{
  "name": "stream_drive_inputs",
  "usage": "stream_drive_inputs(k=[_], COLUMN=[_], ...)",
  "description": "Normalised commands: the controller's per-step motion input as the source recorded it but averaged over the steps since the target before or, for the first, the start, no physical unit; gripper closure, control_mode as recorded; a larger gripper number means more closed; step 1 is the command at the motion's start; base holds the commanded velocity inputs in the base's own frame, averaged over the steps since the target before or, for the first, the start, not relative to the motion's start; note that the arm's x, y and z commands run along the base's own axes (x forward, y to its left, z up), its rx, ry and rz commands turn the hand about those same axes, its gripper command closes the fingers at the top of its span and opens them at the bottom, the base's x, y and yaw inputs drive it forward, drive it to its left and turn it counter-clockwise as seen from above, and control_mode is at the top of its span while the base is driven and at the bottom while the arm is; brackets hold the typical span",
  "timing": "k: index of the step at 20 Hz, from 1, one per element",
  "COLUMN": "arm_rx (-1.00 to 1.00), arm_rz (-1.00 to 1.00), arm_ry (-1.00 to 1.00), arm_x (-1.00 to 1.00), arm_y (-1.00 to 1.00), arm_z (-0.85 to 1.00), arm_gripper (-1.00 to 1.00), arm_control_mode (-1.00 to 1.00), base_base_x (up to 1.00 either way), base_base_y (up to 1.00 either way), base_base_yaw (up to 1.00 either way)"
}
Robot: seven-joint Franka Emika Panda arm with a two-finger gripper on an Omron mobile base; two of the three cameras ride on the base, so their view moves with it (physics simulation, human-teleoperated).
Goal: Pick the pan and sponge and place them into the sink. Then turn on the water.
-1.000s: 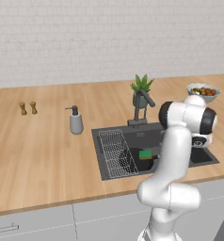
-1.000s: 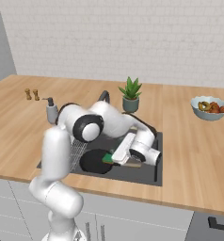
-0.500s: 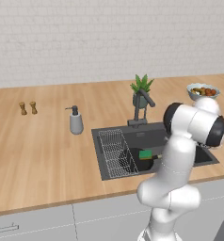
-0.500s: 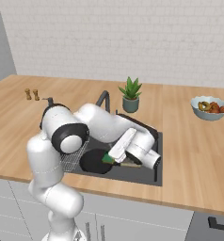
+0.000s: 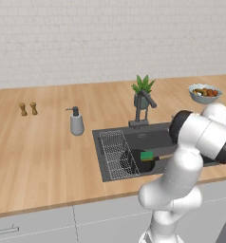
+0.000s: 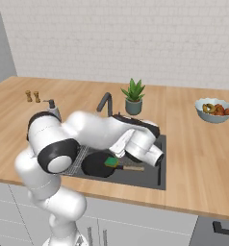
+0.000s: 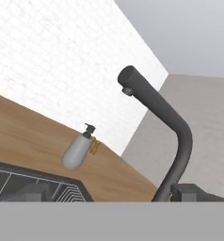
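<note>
The black pan lies in the dark sink, its wooden handle pointing right. The green sponge rests on the pan's rim. My hand hangs low over the basin, right of the dark faucet. In the hand view my gripper is open, fingertips wide apart with nothing between them, looking up at the spout. The water is out of view; the spout looks dry.
A wire rack fills the sink's left part. A grey soap pump stands left of the sink, a potted plant behind the faucet, a fruit bowl at far right, two shakers at far left.
The arm's elbow and upper links have swung round and lower while the hand stays over the sink. Pan and sponge have not moved. The gripper has stayed open.
</note>
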Motion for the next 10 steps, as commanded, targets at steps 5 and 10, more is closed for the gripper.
stream_drive_inputs(k=[5,10], arm_rx=[0.07,0.04], arm_rz=[-0.01,0.0], arm_ry=[0.17,0.17], arm_x=[0.01,0.15], arm_y=[0.0,0.0], arm_z=[0.06,0.0], arm_gripper=[-1.0,-1.0], arm_control_mode=[-1.0,-1.0], base_base_x=[0.0,0.0], base_base_y=[0.0,0.0], base_base_yaw=[0.0,0.0])
